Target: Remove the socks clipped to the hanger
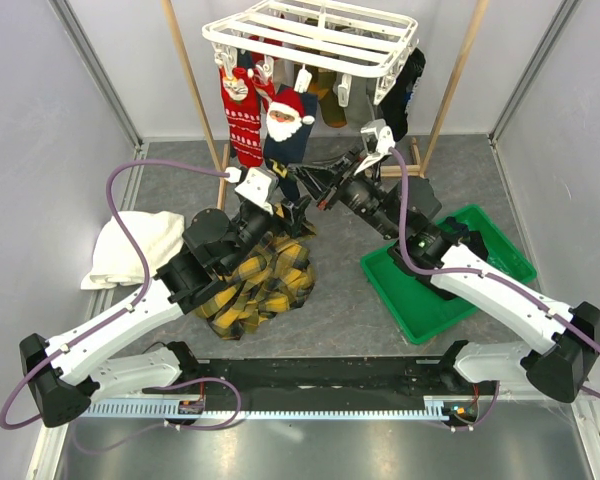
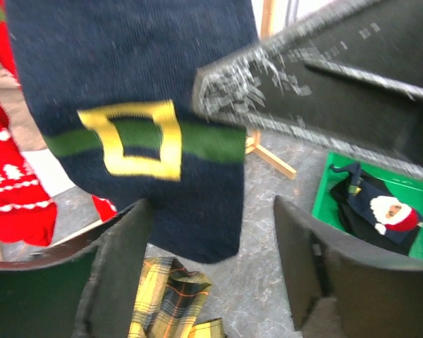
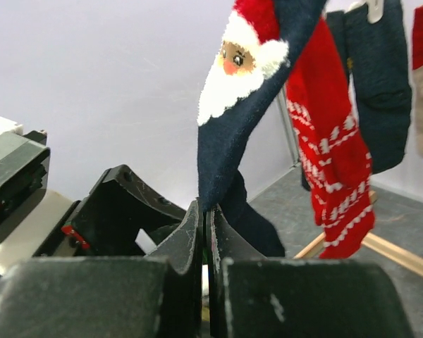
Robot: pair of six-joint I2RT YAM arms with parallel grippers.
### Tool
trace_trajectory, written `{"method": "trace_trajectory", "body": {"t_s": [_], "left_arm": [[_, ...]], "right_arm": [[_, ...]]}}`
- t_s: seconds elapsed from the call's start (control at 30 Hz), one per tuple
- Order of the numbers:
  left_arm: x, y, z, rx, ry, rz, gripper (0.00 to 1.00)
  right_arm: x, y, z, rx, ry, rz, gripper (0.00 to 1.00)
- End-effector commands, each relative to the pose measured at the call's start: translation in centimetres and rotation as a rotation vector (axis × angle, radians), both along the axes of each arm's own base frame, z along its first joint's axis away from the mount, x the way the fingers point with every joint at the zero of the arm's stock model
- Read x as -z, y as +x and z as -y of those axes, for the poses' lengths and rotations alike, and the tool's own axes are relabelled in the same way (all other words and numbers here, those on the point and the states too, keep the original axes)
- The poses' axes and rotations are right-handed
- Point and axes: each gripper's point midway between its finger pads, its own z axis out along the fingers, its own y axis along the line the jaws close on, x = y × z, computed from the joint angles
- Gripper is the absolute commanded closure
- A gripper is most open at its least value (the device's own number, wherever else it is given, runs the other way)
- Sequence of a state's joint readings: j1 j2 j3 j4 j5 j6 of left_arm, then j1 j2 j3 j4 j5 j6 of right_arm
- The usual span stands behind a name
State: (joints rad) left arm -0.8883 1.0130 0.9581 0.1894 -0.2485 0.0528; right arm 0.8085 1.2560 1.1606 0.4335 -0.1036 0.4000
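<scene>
Top view: navy Santa sock (image 1: 285, 135) dangling straight below the hanger (image 1: 310, 35), between both arms.
Left wrist: left gripper (image 2: 211, 260) spread wide, sock's lower end between its fingers, ungripped.
Right wrist: right gripper (image 3: 206, 229) pinched tight on that sock, well below the hanger.

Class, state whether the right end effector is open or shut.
Shut. The right end effector pinches the Santa sock at its lower part; the wrist view shows no gap.
</scene>
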Motion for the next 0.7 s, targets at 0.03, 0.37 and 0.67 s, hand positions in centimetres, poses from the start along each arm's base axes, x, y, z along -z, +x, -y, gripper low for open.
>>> {"method": "trace_trajectory", "body": {"t_s": [0.03, 0.37, 0.67], "left_arm": [[-1.0, 0.7, -1.1, -0.070, 0.019, 0.068, 0.50], [-0.8, 0.1, 0.0, -0.002, 0.032, 0.080, 0.98], [-1.3, -1.6, 1.3, 0.120, 0.020, 0.110, 0.98]], "right_arm": [[-0.8, -0.8, -0.5, 0.001, 0.067, -0.019, 1.00], [-1.2, -1.2, -0.6, -0.003, 0.083, -0.041, 0.91], [-4.7, 1.0, 1.4, 0.158, 0.110, -0.075, 0.36]]}}
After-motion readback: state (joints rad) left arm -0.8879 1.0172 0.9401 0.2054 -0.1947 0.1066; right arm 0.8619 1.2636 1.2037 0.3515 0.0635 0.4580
